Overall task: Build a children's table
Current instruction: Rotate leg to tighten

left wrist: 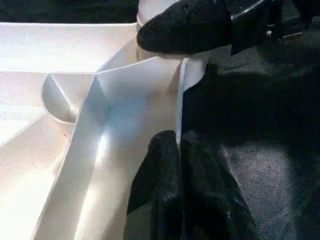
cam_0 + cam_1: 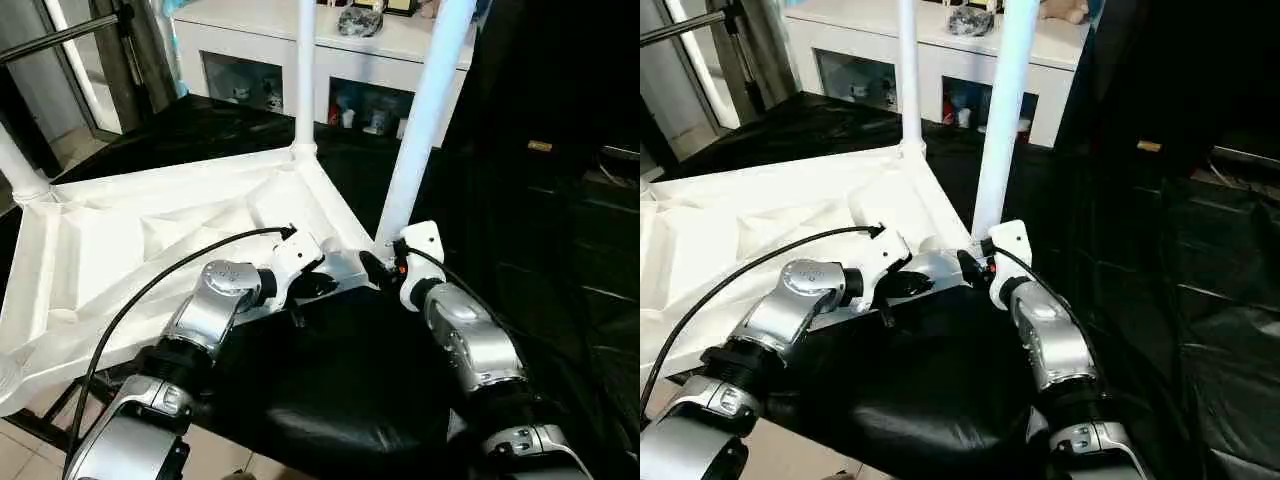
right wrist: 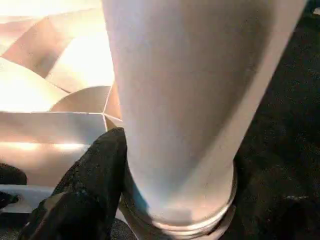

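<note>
Nearest the camera, the two silver forearms reach forward over a black cloth-covered bench [image 2: 330, 400]. The left gripper [image 1: 181, 150] has its two black fingers pressed together on the thin upright edge wall of the white plastic rectangular table top [image 2: 120, 250], which lies upside down on the bench with its ribbed underside facing up. The pinch sits on the near edge, just beside the corner where the closest leg stands.

The right gripper [image 2: 378, 262] is at that same corner, its black fingers [image 3: 95, 180] spread to either side of the foot of the near long tapered white tube leg [image 2: 420, 120]. One finger lies against the leg just above the round corner socket [image 3: 180, 225]; whether the gripper truly clamps the leg cannot be told.

Beyond both grippers, a second white tube leg [image 2: 305, 70] stands upright in the far corner socket. A third white tube leg [image 2: 20, 165] rises at the top's far left corner.

Farthest back stands a white glass-door cabinet [image 2: 320, 70].
</note>
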Motion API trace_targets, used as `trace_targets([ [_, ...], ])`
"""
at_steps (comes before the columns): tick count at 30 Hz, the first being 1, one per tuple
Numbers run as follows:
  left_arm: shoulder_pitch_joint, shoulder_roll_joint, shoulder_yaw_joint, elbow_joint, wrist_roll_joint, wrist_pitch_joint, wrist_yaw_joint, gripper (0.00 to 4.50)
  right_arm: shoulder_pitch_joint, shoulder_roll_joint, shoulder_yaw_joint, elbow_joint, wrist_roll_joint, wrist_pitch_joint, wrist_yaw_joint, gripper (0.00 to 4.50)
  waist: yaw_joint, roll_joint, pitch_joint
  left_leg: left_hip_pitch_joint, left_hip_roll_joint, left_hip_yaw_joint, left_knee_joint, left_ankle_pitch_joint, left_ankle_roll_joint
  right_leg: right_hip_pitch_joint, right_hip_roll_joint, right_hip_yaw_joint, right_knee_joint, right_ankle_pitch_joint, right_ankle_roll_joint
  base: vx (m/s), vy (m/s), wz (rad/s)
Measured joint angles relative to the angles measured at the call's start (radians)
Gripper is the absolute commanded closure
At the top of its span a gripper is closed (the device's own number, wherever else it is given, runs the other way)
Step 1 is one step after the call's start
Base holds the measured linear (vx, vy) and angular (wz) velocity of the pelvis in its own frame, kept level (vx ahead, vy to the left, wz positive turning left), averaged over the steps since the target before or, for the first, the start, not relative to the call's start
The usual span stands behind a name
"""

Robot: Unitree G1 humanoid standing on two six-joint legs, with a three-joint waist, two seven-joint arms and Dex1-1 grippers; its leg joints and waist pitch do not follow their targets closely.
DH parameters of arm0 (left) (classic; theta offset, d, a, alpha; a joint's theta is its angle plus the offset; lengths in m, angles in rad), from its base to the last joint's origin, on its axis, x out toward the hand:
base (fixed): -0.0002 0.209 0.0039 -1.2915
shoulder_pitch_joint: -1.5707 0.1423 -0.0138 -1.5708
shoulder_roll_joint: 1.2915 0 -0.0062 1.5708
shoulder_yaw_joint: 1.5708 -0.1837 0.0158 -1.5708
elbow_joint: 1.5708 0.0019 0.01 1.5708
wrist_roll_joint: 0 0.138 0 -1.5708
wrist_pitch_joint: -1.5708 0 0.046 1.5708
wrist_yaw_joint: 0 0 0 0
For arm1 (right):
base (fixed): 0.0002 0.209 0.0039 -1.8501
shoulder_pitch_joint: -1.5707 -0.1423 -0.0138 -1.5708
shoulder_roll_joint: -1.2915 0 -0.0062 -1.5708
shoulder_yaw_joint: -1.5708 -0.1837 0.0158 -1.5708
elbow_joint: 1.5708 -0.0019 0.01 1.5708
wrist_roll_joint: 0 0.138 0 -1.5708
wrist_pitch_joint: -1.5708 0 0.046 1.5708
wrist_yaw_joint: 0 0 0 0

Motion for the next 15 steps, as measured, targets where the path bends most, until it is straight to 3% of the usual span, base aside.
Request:
trace_targets([
  [6,0.005,0.042,-0.002,-0.014,-0.015,-0.027,-0.078,4.50,0.030,-0.079,0.027,-0.045,0.014,-0.012,0.195,1.10,0.000,-0.001,0.001,-0.003,0.000,0.000,-0.001,0.000,0.000,-0.003,0.000,-0.001,-0.001,-0.001,0.000,0.000,0.000,0.00],
  [9,0.026,0.102,-0.004,-0.032,-0.041,-0.071,-0.181,4.50,0.078,-0.161,0.067,-0.115,0.059,-0.011,0.366,1.10,-0.001,-0.002,0.002,-0.005,0.001,0.000,-0.003,0.000,0.000,-0.005,0.001,-0.002,-0.001,-0.003,-0.001,0.000,0.000,0.00],
  [15,0.043,0.144,-0.018,-0.062,-0.060,-0.094,-0.303,4.50,0.100,-0.235,0.093,-0.170,0.093,0.018,0.556,1.10,0.001,-0.004,0.004,-0.008,0.001,0.000,0.000,-0.001,0.001,-0.006,0.001,-0.002,-0.001,-0.003,-0.002,0.000,0.000,0.00],
])
